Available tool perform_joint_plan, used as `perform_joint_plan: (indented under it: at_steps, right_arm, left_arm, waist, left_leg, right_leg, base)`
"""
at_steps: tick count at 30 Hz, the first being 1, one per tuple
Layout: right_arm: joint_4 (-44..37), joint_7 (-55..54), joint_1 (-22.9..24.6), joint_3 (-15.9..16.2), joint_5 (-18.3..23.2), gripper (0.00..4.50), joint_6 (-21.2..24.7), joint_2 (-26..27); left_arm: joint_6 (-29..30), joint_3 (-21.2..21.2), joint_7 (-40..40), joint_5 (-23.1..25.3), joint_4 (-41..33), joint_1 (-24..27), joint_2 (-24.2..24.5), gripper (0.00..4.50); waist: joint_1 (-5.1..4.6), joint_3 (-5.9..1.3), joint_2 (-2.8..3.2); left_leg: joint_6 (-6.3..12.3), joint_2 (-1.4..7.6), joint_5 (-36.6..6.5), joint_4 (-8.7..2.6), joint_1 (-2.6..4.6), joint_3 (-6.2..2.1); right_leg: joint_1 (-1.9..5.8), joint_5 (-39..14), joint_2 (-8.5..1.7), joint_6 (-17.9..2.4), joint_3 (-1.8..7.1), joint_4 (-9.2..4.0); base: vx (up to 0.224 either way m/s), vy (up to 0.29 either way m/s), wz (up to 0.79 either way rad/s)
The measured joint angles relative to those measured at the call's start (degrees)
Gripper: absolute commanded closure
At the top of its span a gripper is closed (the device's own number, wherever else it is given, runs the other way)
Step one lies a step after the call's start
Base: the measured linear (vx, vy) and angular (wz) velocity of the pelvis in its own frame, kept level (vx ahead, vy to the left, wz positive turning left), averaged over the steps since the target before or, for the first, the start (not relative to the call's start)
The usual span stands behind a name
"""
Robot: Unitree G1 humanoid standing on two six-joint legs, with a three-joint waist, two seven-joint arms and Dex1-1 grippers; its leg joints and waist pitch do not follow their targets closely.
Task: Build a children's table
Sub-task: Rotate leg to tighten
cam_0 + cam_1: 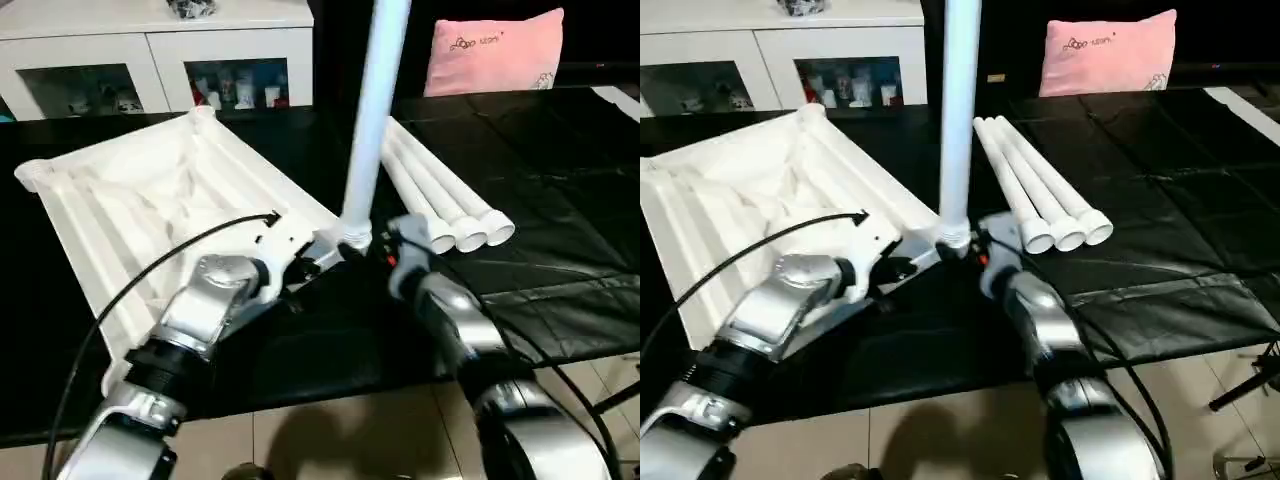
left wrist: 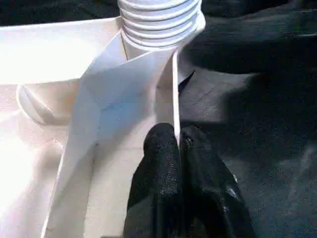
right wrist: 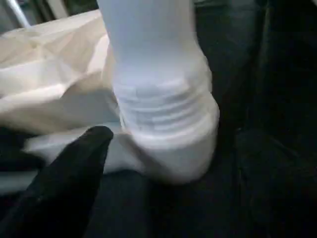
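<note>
Tabletop [image 1: 150, 200]: 1 leg [image 1: 375, 110] upright in corner; 3 legs [image 1: 440, 195] beside; pillow [image 1: 495, 50] behind.

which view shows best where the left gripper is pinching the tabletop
The left wrist view: the left gripper is shut on the tabletop's thin rim, beside the standing leg's threaded end. Both eye views show it only small, past the forearm. The right wrist view shows the leg's base instead.
</note>
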Motion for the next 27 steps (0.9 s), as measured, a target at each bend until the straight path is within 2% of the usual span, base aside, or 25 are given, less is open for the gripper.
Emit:
perform_joint_plan:
  at_steps: [5,7,10,13,18,23,27]
  right_arm:
    - [-11.1,10.3,5.2,0.9,2.7,0.07,2.1,-4.7]
    - [-13.7,12.4,5.7,1.1,3.5,0.07,2.2,-6.3]
    - [-17.5,14.7,6.4,1.1,4.4,0.07,3.2,-8.3]
    - [-21.4,19.3,7.8,3.6,3.6,0.07,4.3,-12.3]
    - [-24.5,25.1,9.6,5.6,1.8,0.07,5.9,-17.7]
    - [-26.8,29.3,9.7,8.1,1.1,0.07,6.1,-20.8]
    - [-26.8,32.2,9.7,9.5,1.1,0.07,6.2,-21.0]
  left_arm:
    - [-5.2,-0.5,-3.4,0.6,3.7,-1.1,2.9,4.50]
    - [-7.2,-0.8,-5.0,0.6,4.6,-1.2,3.8,4.50]
    - [-10.2,-1.5,-7.7,0.6,5.9,-1.5,4.8,4.50]
    - [-14.7,-2.7,-13.2,0.0,7.3,-1.7,7.0,4.50]
    - [-20.4,-3.9,-20.7,-0.5,9.2,-2.1,9.9,4.50]
    - [-25.1,-5.4,-26.7,-0.7,9.9,-2.4,11.0,4.50]
    - [-27.7,-6.8,-30.4,-0.9,9.9,-2.6,11.3,4.50]
  waist:
    - [0.19,0.00,0.00]
    - [0.41,0.00,0.00]
    - [1.07,0.00,0.01]
    - [1.91,0.01,0.02]
    - [2.82,0.01,0.01]
    - [3.11,0.01,0.01]
    - [3.12,0.01,0.01]
  left_leg:
    - [0.01,0.00,0.0,0.00,0.00,0.00]
    - [0.00,0.00,0.0,0.00,0.03,0.00]
    - [0.00,0.01,0.0,0.00,0.08,0.00]
    - [0.00,-0.03,0.0,0.00,0.05,0.00]
    - [0.00,-0.03,0.0,0.01,0.07,0.00]
    - [-0.01,-0.03,0.0,0.02,0.07,0.01]
    - [0.00,-0.03,0.0,0.02,0.07,0.01]
  right_leg:
    - [0.00,0.0,0.00,0.0,0.00,0.00]
    - [0.01,0.0,0.00,0.0,0.01,0.00]
    - [0.03,0.0,0.00,0.0,0.01,0.02]
    - [0.05,0.0,-0.03,0.0,0.01,-0.04]
    - [0.11,0.0,-0.04,0.0,0.01,-0.07]
    - [0.13,0.0,-0.06,0.0,0.01,-0.07]
    - [0.12,0.0,-0.06,0.0,0.01,-0.06]
  base:
    - [0.000,0.000,0.00]
    - [0.000,0.000,0.00]
    - [0.000,0.000,0.00]
    - [0.000,0.000,0.00]
    - [0.000,0.000,0.00]
    - [0.000,0.000,0.00]
    - [0.000,0.000,0.00]
